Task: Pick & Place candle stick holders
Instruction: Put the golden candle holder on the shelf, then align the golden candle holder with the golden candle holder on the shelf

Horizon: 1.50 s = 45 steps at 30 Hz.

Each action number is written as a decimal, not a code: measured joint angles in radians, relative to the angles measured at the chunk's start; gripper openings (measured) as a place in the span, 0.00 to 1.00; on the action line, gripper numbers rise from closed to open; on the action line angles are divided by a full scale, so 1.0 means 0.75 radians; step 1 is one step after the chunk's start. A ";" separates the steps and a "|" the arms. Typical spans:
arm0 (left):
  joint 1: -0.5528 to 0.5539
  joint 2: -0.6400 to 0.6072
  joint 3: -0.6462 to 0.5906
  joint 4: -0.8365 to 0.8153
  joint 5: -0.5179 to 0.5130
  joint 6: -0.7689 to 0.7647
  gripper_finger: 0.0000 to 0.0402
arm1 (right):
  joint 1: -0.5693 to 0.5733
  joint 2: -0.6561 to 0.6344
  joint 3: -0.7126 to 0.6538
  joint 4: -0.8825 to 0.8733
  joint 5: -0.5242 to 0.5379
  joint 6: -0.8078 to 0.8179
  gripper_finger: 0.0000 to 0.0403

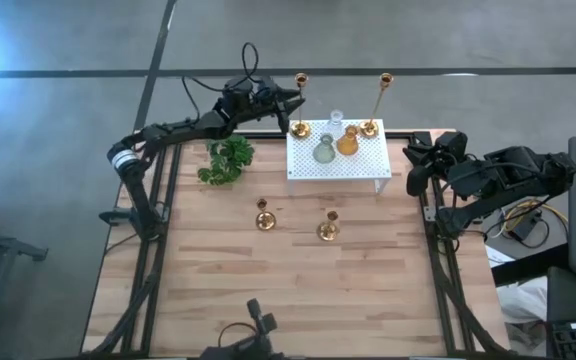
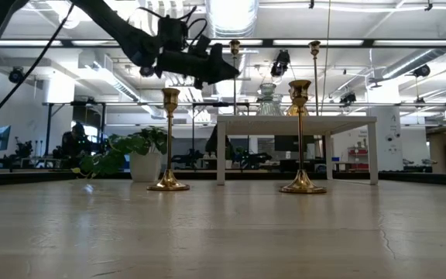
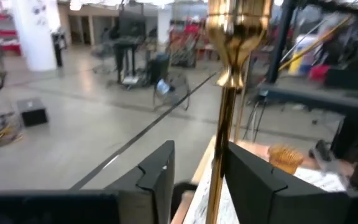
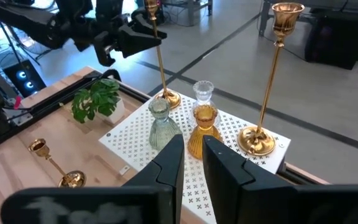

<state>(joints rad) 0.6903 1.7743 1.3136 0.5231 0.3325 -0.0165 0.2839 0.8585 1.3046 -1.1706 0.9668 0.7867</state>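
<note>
A tall gold candlestick (image 1: 300, 110) stands by its round base on the far left corner of the white perforated stand (image 1: 363, 165). My left gripper (image 3: 197, 180) is open, level, with a finger on either side of the candlestick's slim stem (image 3: 219, 155), below the cup. A second tall gold candlestick (image 1: 376, 110) stands on the stand's far right corner. Clear (image 1: 336, 119), pale green (image 1: 324, 152) and amber (image 1: 348, 142) glass holders stand between them. Two shorter gold candlesticks (image 1: 265, 218) (image 1: 328, 229) stand on the table. My right gripper (image 4: 193, 165) waits at the right edge, its fingers a narrow gap apart with nothing between them. My left gripper reaches level from the table's left, its fingers lying across the upright stem. The stem (image 3: 218, 186) runs right beside one finger (image 3: 253, 180), with a wide gap to the other. I cannot tell whether that finger touches it. The candlestick stands on the stand by its base.
A green leafy plant (image 1: 228, 160) stands on the table just left of the stand, under my left arm. Bare wooden table lies in front of the two short candlesticks. The table's dark frame rails run along its left and right edges.
</note>
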 joint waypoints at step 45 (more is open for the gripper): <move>-0.623 -1.074 -0.266 -1.708 -0.323 -0.180 0.38 | 0.000 0.009 0.000 0.019 -0.039 -0.001 0.13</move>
<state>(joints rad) 0.2228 0.9690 1.1139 -0.7582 0.0904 -0.1514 0.2836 0.8651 1.3048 -1.1563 0.9375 0.7856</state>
